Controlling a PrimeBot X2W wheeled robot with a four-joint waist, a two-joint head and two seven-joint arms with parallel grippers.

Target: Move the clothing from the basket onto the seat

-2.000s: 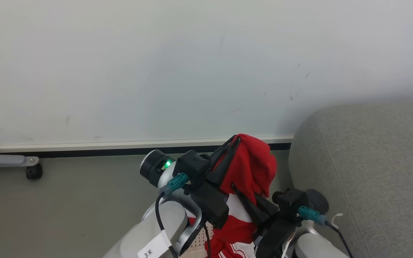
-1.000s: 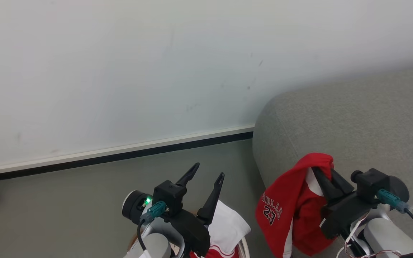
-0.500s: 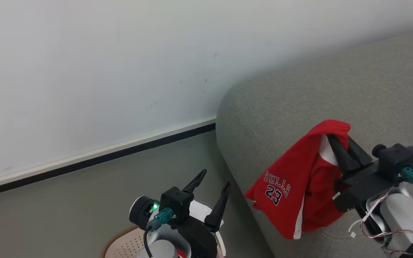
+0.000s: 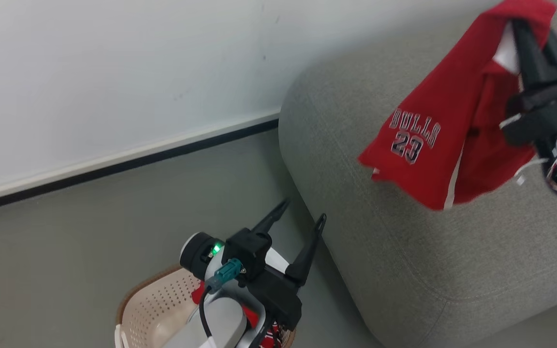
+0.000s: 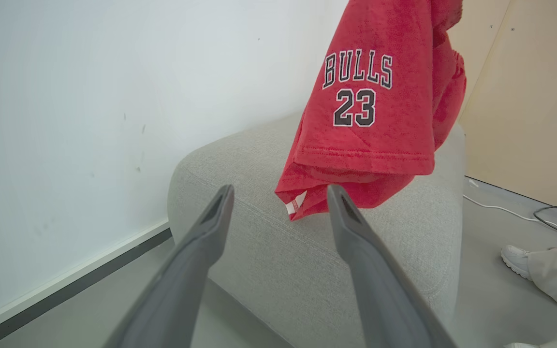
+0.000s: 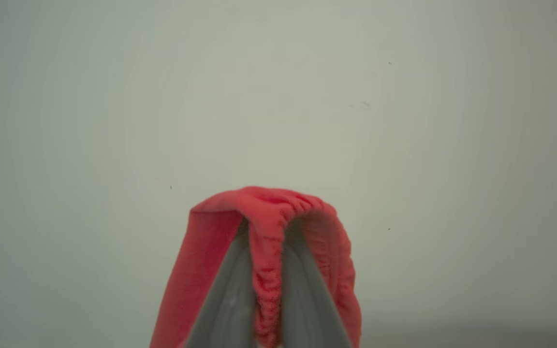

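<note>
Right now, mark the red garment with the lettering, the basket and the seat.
red garment (image 4: 408, 145), head view, on the dark number.
basket (image 4: 155, 311), head view, on its perforated inner wall.
seat (image 4: 404, 261), head view, on bare grey upholstery near the rounded corner.

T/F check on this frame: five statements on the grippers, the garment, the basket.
1. Right gripper is shut on the red garment. True.
2. Left gripper holds white cloth. False: it is open and empty.
3. The red garment lies flat on the seat. False: it hangs from the right gripper, over the seat.
4. Red fabric shows in the basket. True.
5. The garment's number reads 32. False: it reads 23.
</note>
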